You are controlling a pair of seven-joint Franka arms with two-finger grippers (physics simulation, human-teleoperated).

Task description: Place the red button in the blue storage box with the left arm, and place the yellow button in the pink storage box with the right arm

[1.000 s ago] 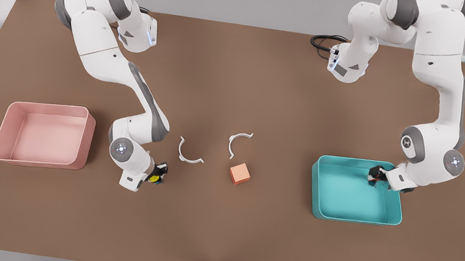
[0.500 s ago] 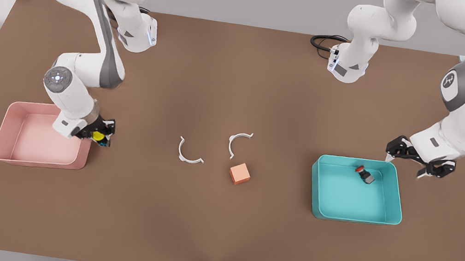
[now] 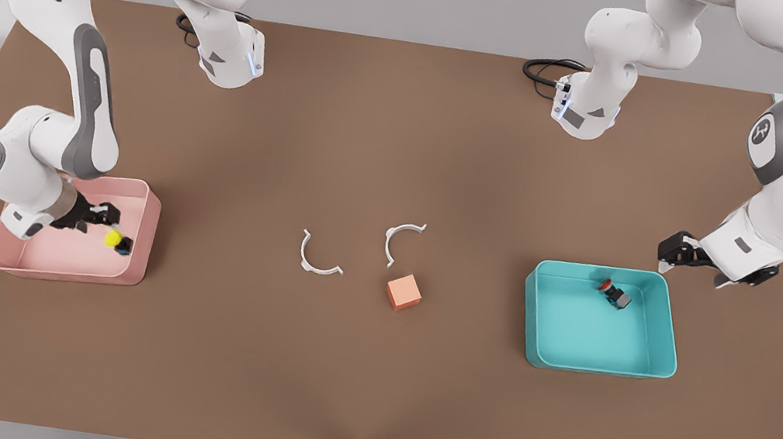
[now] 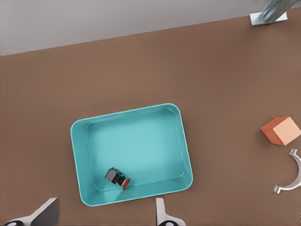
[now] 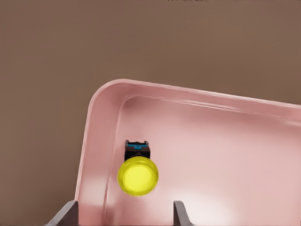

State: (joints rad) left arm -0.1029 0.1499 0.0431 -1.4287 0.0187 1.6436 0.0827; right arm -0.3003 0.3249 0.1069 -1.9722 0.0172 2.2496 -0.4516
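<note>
The red button lies on its side inside the blue storage box, near the far wall. My left gripper hangs open above and beyond that box's far right corner, holding nothing; its fingertips frame the red button and blue storage box from above. The yellow button rests inside the pink storage box near its right wall. My right gripper is open just beside it, over the box. The yellow button sits free beyond the spread fingers, close to the pink storage box wall.
A salmon-orange cube and two white curved clips lie mid-table between the boxes. A black cable coils at the far edge. The cube also appears beside the blue box.
My right gripper carried the yellow button from mid-table into the pink box and opened. My left gripper let the red button drop into the blue box and rose away.
</note>
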